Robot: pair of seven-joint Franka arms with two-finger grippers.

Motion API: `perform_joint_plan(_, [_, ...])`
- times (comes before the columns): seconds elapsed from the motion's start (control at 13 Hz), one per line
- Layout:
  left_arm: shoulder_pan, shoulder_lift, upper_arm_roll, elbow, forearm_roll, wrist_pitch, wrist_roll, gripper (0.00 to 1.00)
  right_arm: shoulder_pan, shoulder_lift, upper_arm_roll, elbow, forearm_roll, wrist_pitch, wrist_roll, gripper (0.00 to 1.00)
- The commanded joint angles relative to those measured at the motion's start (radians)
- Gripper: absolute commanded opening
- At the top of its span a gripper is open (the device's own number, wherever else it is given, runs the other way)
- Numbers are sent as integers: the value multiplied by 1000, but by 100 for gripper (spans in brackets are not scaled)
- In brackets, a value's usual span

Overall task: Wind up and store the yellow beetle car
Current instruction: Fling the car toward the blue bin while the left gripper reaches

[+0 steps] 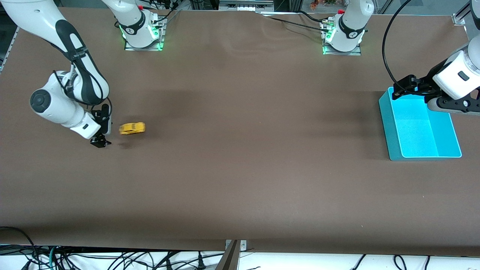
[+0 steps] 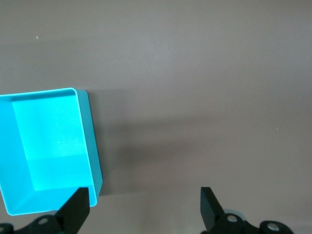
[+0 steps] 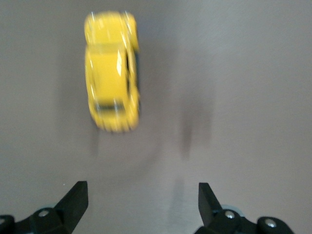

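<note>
The yellow beetle car (image 1: pixel 132 128) stands on the brown table near the right arm's end, blurred in the front view and in the right wrist view (image 3: pixel 112 97). My right gripper (image 1: pixel 100 141) is open and empty, low over the table just beside the car, apart from it; its fingertips (image 3: pixel 78 195) frame bare table. The cyan bin (image 1: pixel 420 127) stands at the left arm's end and is empty. My left gripper (image 1: pixel 408 84) is open and empty, over the bin's edge nearest the robot bases; the bin's corner shows in the left wrist view (image 2: pixel 48 146).
The brown table (image 1: pixel 240 150) is bare between the car and the bin. Cables hang below the table's edge nearest the front camera.
</note>
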Motion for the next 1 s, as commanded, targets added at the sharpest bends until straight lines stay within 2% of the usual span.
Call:
perform_joint_plan(0.0, [4,-1,-2,11,4,-14,22,100,-13,-46,37,124,7,-208,46,100])
perform_joint_plan(0.23, [4,-1,-2,9,4,-16,22,100,-13,-155,37,214,6,-376,161,100])
perform_joint_plan(0.62, [-5,27,-3,9,6,-28,25,100,-13,-385,35,218,1,-476,518,100])
perform_joint_plan(0.92, [-13,36,-11,3,4,-75,48,100,-13,-477,17,221,1,-559,786,100])
